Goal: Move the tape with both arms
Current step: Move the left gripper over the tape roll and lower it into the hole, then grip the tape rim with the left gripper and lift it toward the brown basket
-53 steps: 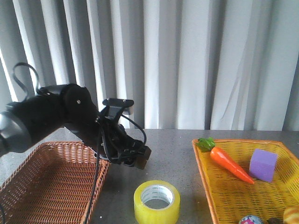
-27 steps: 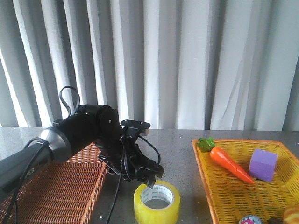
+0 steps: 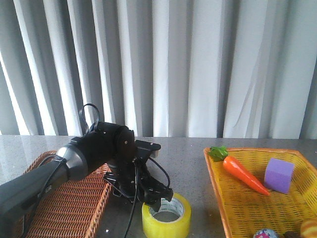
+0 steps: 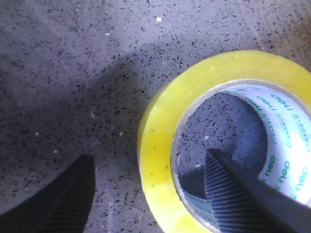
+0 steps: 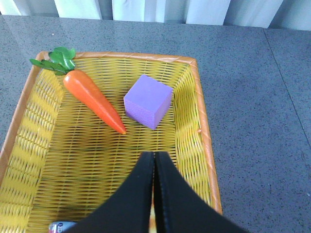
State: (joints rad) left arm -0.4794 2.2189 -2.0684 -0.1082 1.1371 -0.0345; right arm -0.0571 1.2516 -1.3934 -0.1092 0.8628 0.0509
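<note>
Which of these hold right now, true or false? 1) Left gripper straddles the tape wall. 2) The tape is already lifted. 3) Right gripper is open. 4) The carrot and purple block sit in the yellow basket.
1) True: the left gripper is open, one finger inside the core of the tape, one outside.
2) False: the tape lies flat on the table.
3) False: the right gripper is shut, over the yellow basket.
4) True: the carrot and purple block lie inside.
</note>
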